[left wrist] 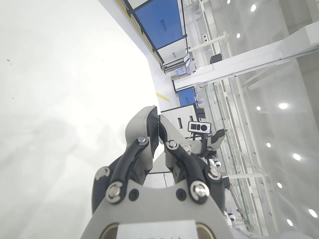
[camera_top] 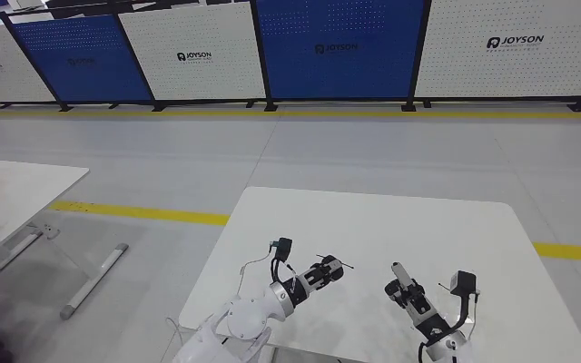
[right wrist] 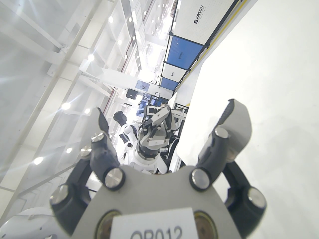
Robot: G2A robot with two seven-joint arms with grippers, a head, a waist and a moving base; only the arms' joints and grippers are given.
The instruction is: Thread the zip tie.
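A thin black zip tie [camera_top: 347,266] crosses the tip of my left gripper [camera_top: 332,265], sticking out on both sides above the white table [camera_top: 381,222]. In the left wrist view that gripper [left wrist: 157,116] has its fingers pressed together, shut on the zip tie. My right gripper [camera_top: 399,275] hovers a short way to the right of it, near the table's front edge. Its own view shows the right gripper [right wrist: 165,111] open with nothing between the fingers [right wrist: 231,111], and the left gripper [right wrist: 160,115] lies beyond the gap.
A second white table [camera_top: 27,181] stands off to the left across grey floor. Blue and white partition panels [camera_top: 340,45] line the back behind a yellow floor stripe [camera_top: 136,213].
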